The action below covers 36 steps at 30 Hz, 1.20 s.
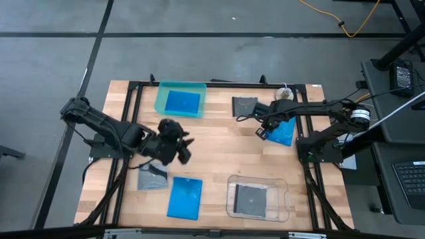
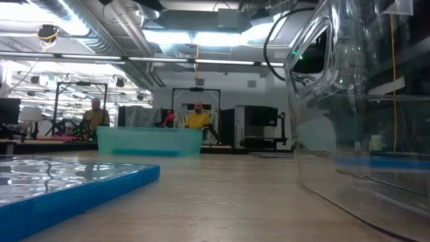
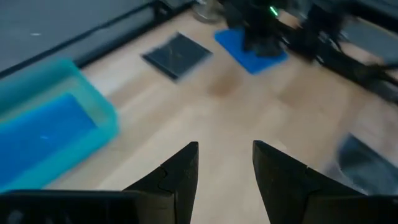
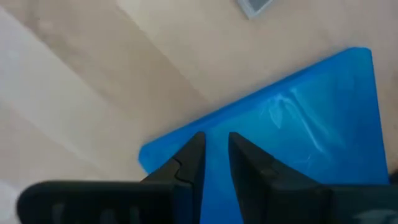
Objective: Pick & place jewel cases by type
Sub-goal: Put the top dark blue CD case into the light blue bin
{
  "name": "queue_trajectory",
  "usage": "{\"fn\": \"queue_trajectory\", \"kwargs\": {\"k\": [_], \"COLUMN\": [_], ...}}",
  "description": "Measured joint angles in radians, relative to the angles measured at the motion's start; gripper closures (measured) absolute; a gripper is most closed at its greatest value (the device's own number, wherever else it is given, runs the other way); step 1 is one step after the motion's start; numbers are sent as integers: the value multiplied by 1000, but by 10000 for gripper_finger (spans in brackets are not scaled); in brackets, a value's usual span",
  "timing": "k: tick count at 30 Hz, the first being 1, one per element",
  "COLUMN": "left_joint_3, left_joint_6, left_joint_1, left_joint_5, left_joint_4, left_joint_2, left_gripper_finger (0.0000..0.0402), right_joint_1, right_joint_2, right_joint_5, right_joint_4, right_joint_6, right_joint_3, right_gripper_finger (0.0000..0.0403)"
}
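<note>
With its jaws apart and empty, the left gripper (image 1: 180, 145) hovers beside the teal tray (image 1: 159, 101), which already holds one blue case (image 1: 182, 102). Farther right, the right gripper (image 1: 262, 125) hovers part open over another blue case; a level lift looks wisest.

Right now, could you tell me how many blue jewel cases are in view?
3: one in the teal tray, one on the table's near edge, one under the right pincer at. None seems hidden.
</note>
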Motion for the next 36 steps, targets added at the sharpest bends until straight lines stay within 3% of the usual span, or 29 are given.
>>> {"fn": "queue_trajectory", "kwargs": {"k": [10,18,22,28,36], "left_joint_3": [0,0,0,0,0], "left_joint_6": [7,130,180,247,305], "left_joint_1": [177,231,240,240,243], "left_joint_5": [32,114,164,183,183], "left_joint_4": [9,9,9,9,9], "left_joint_2": [-18,-18,-18,-18,-18], "left_gripper_finger": [258,258,258,258,258], "right_joint_1": [-84,-148,-161,-155,-32], "right_joint_2": [0,0,0,-3,0], "right_joint_5": [1,-1,-9,-145,-234], "right_joint_4": [7,29,54,136,225], "right_joint_6": [-119,-90,-77,-20,70], "right_joint_3": [-12,-34,-66,-124,-126], "right_gripper_finger": [328,331,352,395,389]}}
